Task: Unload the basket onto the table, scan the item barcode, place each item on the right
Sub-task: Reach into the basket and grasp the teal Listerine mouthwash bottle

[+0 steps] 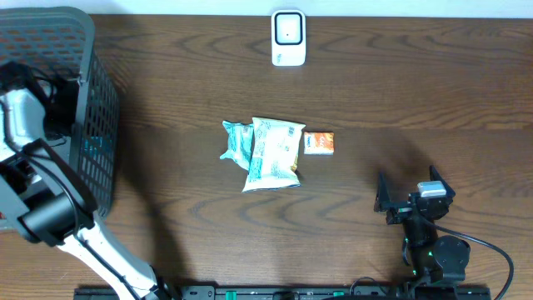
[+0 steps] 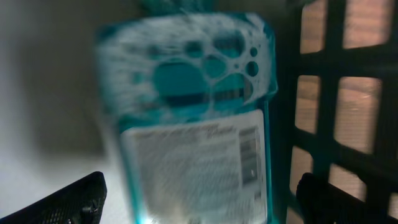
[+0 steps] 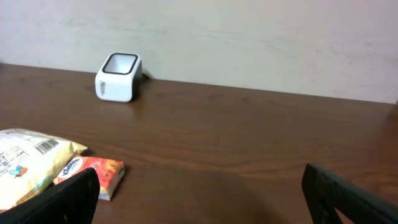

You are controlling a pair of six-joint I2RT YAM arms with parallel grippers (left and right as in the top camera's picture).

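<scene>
Zero scans done: my left claw gapes above a teal plastic packet in the grey mesh basket; my right claw sits spread, empty.

We see a staged shop checkout, set up as a robotics test bench rather than a real store. A white barcode scanner stands at twelve o'clock on the dark wood-grain desk. Packaged snacks lie at its centre, with a small orange pack just beside them at three o'clock. A grey plastic shopping basket sits at nine o'clock, holding a teal packet. A bare pale wall backs the desk, and two robot arms rise from its six o'clock edge.
</scene>
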